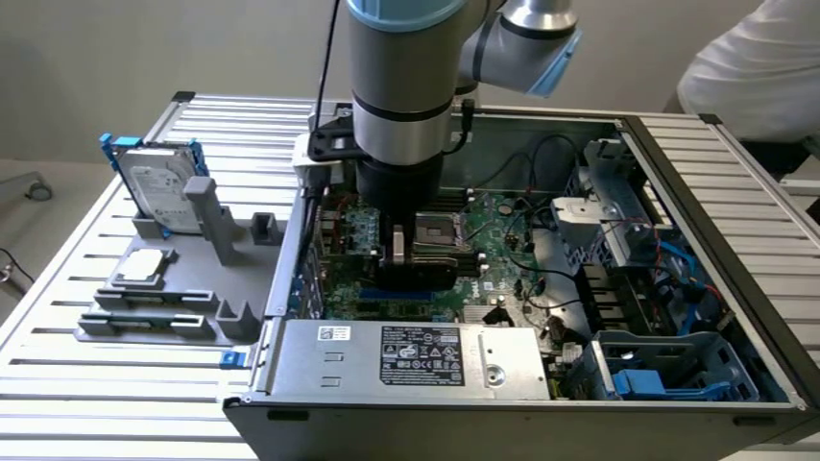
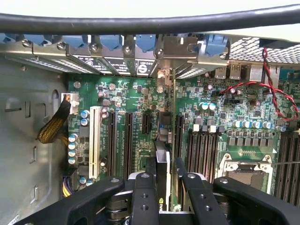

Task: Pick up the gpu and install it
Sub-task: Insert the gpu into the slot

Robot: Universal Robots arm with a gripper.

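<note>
Desk: Where is the gpu (image 2: 161,161)?

Photographer: Inside the case (image 1: 513,427), clamped edge-on between the gripper's (image 2: 165,185) closed fingers (image 2: 143,192), over the motherboard (image 2: 93,93).

Desk: Why is it held upright?

Photographer: Likely so that its contact edge points down at a slot (image 2: 127,136) and its far end faces the rear brackets (image 2: 117,51).

Desk: Is it seated?

Photographer: Cannot tell. The fingers and the card's own body hide its lower edge and whatever lies beneath. In the exterior view the arm (image 1: 397,86) covers most of it. A cable (image 2: 140,21) crosses the wrist view, and a person's sleeve (image 1: 756,67) is cut off at the frame edge.
</note>
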